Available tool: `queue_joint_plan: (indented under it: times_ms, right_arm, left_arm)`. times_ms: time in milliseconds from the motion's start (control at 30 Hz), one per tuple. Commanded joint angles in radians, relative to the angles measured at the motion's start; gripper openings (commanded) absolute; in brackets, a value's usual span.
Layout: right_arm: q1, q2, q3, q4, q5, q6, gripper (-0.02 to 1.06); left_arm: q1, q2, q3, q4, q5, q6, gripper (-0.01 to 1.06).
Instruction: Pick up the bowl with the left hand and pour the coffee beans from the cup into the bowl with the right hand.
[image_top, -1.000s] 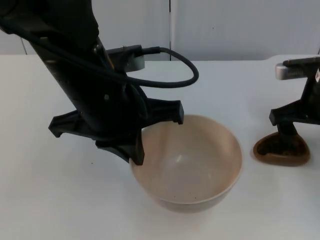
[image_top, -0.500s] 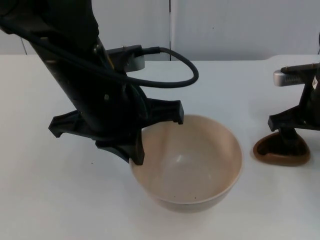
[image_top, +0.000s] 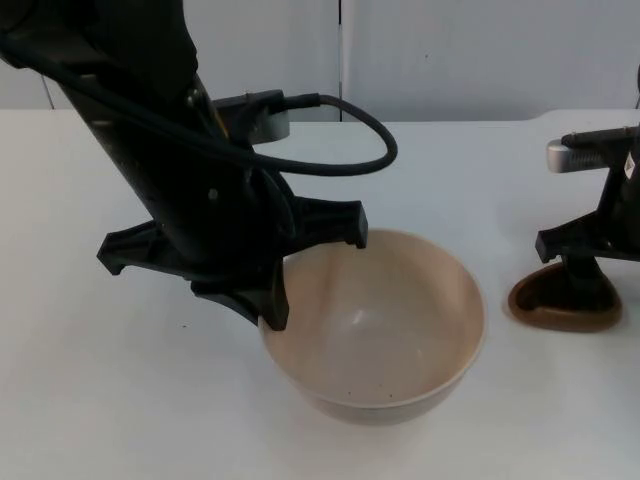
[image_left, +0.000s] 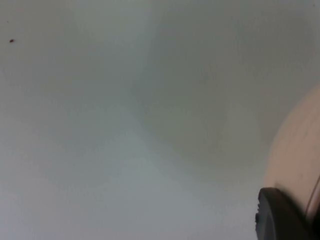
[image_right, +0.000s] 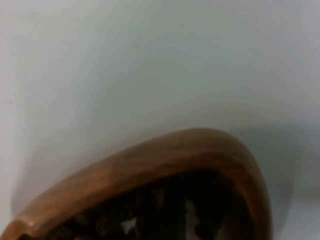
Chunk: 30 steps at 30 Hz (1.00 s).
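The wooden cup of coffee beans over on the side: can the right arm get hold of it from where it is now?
Probably yes. The right gripper is already down at the cup, one of its fingers apparently inside the rim among the coffee beans, and nothing stands between them.

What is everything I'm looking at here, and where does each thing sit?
bowl: one, cream, near the middle of the table, inside looks empty but for a few dark specks.
cup: one, brown wood, at the table's right side, right of the bowl.
coffee beans: a heap, dark brown, inside the cup.
table: one, white, under everything.
partition wall: one, grey, behind the table.
left gripper: one, black, at the bowl's left rim, one finger inside and one outside.
right gripper: one, black, down at the cup's rim.
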<state>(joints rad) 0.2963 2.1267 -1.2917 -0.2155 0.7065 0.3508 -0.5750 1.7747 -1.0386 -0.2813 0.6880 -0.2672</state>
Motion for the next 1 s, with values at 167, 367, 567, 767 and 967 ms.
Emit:
queue_joint_plan:
  times_ms: [167, 367, 567, 767, 967]
  right_arm:
    - [0.006, 0.002, -0.002, -0.01, 0.0, 0.004, 0.71]
    - [0.006, 0.002, -0.002, -0.01, 0.0, 0.004, 0.64]
    - [0.006, 0.002, -0.002, -0.006, 0.0, 0.0, 0.6]
    - [0.006, 0.002, -0.002, 0.002, 0.002, 0.0, 0.55]
    - [0.006, 0.002, -0.002, 0.004, 0.0, 0.0, 0.47]
  left_arm:
    - [-0.006, -0.01, 0.004, -0.003, -0.005, -0.003, 0.0]
    - [-0.006, -0.01, 0.004, -0.003, -0.005, -0.003, 0.0]
    - [-0.006, -0.01, 0.004, -0.003, -0.005, -0.003, 0.0]
    - [-0.006, -0.01, 0.004, -0.003, -0.005, -0.003, 0.0]
    - [-0.006, -0.01, 0.004, -0.003, -0.005, -0.003, 0.0]
